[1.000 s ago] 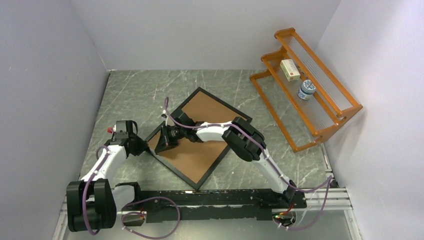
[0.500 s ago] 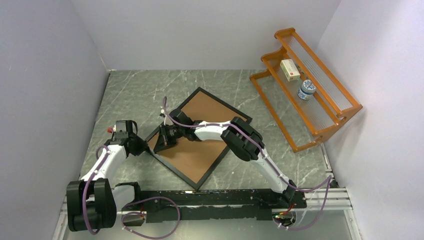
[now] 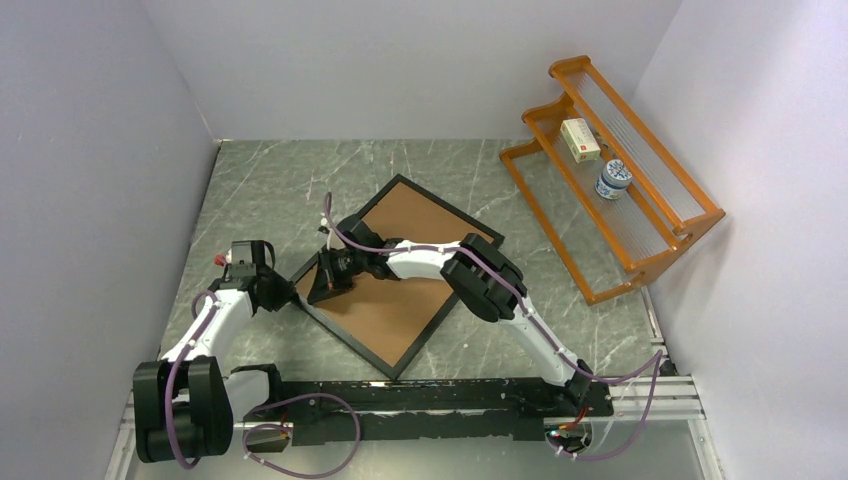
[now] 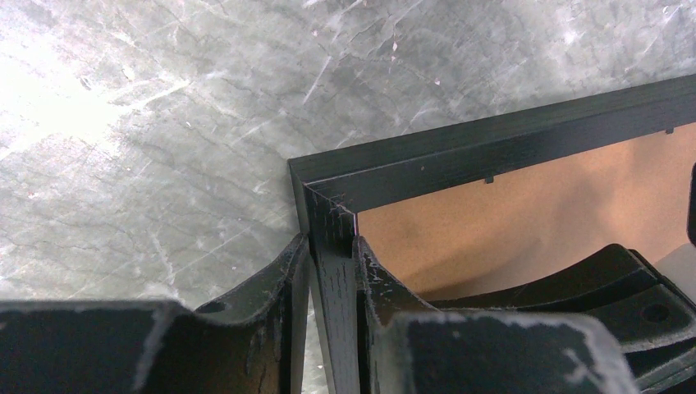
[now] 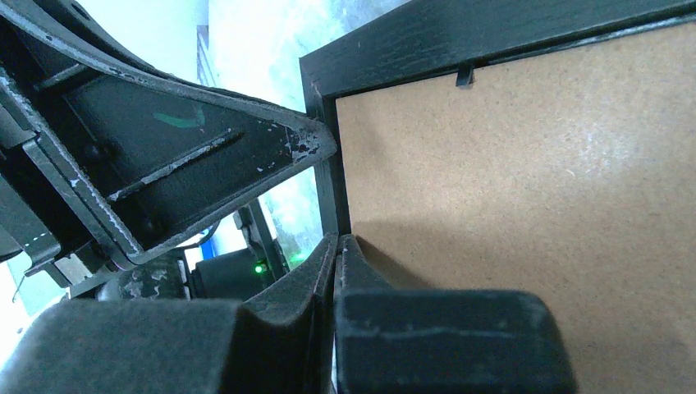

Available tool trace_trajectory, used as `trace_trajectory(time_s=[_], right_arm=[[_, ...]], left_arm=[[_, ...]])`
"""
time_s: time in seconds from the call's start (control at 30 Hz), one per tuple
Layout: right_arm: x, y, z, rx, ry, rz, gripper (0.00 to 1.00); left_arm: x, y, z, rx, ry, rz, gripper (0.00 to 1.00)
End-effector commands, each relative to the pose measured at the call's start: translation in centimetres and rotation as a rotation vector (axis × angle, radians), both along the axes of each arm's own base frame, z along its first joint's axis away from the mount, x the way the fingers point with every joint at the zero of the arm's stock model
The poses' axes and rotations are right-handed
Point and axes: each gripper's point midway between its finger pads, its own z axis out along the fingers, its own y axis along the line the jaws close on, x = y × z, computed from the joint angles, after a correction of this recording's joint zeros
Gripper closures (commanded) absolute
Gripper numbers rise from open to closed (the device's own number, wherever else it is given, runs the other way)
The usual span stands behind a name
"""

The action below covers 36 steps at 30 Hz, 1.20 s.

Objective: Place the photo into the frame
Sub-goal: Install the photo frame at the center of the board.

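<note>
The frame (image 3: 450, 208) lies back up on the marble table, turned like a diamond, its brown backing board (image 3: 415, 225) facing up. The photo is hidden from every view. My left gripper (image 3: 290, 293) is shut on the frame's black rail right below its left corner (image 4: 331, 242). My right gripper (image 3: 322, 290) is shut with nothing seen between its fingers. Its tips (image 5: 338, 240) rest where the backing board (image 5: 533, 180) meets the frame's inner edge (image 5: 328, 185), near that same corner. The left gripper's finger (image 5: 246, 152) shows just beside it.
An orange wooden rack (image 3: 640, 262) stands at the back right, holding a white box (image 3: 580, 139) and a blue-and-white jar (image 3: 613, 180). Walls close in on the left, back and right. The arms' black base rail (image 3: 430, 395) runs along the near edge.
My right gripper has crept slightly left across the backing board toward the frame's left corner. The left arm and the frame have not moved.
</note>
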Motion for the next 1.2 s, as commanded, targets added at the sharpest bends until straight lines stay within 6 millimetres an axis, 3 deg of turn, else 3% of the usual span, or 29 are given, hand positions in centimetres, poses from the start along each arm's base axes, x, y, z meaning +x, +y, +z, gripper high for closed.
trace_trajectory(time_s=[0.0, 0.13, 0.4, 0.5, 0.77, 0.93, 1.17], right_arm=[[-0.9, -1.1, -1.7, -0.072, 0.026, 0.029, 0.96], [-0.6, -0.8, -0.6, -0.029, 0.014, 0.021, 0.93], [-1.0, 0.4, 5.9, 0.188, -0.010, 0.050, 0.72], [-1.1, 0.3, 5.6, 0.181, -0.004, 0.050, 0.74], [-1.5, 0.3, 4.3, 0.183, 0.041, 0.055, 1.00], [-1.2, 0.6, 4.7, 0.190, 0.030, 0.055, 1.00], [-0.5, 0.1, 1.5, 0.059, 0.020, 0.015, 0.87]], left_arm=[[-0.4, 0.1, -0.7, 0.006, 0.033, -0.007, 0.89], [-0.4, 0.2, -0.7, 0.007, 0.031, -0.006, 0.89], [-0.3, 0.1, -0.7, 0.003, 0.029, -0.012, 0.89], [-0.3, 0.1, -0.7, 0.001, 0.029, -0.015, 0.89], [-0.4, 0.1, -0.6, 0.002, 0.029, -0.014, 0.89], [-0.3, 0.1, -0.6, 0.002, 0.029, -0.015, 0.89], [-0.3, 0.1, -0.7, 0.002, 0.029, -0.017, 0.89]])
